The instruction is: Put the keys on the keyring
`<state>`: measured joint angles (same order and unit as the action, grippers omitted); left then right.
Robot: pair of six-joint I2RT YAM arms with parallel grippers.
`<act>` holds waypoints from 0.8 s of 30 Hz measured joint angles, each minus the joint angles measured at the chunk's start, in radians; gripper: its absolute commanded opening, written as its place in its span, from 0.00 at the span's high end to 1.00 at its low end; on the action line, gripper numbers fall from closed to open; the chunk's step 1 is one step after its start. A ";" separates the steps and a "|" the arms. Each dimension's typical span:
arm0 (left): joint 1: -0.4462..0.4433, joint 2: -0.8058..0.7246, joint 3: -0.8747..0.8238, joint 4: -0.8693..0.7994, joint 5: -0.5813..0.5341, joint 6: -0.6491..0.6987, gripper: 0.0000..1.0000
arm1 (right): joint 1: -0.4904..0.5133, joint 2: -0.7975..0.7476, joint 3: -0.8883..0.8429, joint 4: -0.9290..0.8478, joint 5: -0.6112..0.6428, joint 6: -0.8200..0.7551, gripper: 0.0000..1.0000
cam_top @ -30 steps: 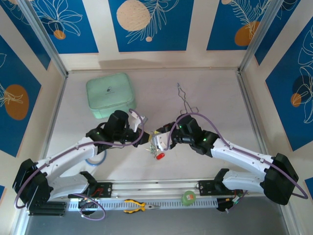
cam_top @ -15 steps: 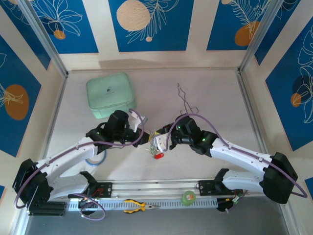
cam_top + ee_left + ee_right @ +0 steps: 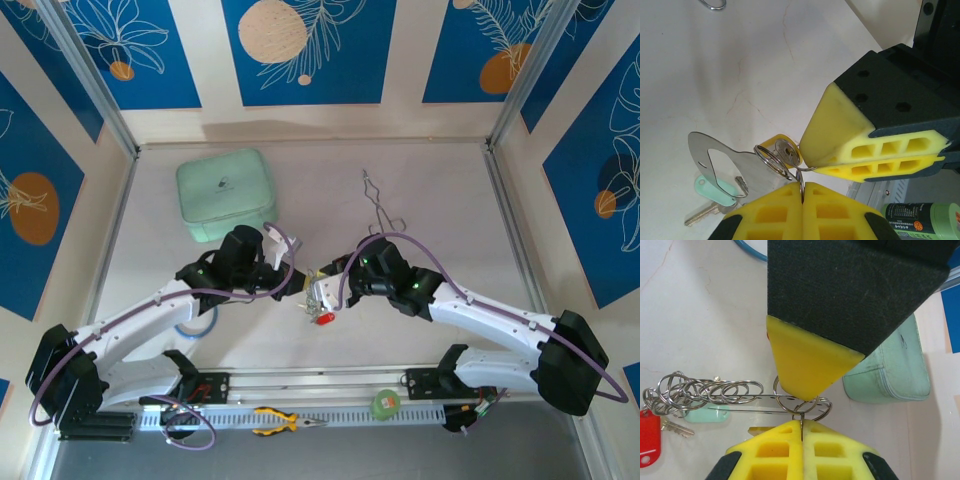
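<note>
Left fingers (image 3: pixel 771 216) and right fingers (image 3: pixel 771 451), pinched closed, meet tip-to-tip.

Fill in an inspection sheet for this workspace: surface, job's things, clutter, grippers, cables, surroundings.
Surface: pale table, hairline cracks, no spills seen.
Job's things: flat grey keyring between the grippers, split rings threaded on it; keys with red tag, pale green tag, yellow tag.
Clutter: green pouch, tongs, pliers, green roll, blue ring partly under the left arm.
Grippers: left gripper and right gripper shut, tip to tip, each pinching a thin split ring.
Cables: purple cable arching over each arm; none on the keys.
Surroundings: blue flower-print panels, metal frame posts.
</note>
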<state>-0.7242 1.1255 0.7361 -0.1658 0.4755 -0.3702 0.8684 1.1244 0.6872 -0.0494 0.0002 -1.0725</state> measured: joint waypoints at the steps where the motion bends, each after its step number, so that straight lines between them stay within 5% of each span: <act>1: 0.000 0.000 0.000 0.000 0.000 0.000 1.00 | 0.000 0.000 0.000 -0.001 0.000 0.000 1.00; 24: 0.000 0.006 0.000 0.035 -0.016 -0.015 1.00 | 0.025 0.016 0.013 -0.010 0.016 0.012 1.00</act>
<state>-0.7238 1.1316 0.7361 -0.1307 0.4591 -0.3851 0.8936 1.1408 0.7006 -0.0597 0.0166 -1.0603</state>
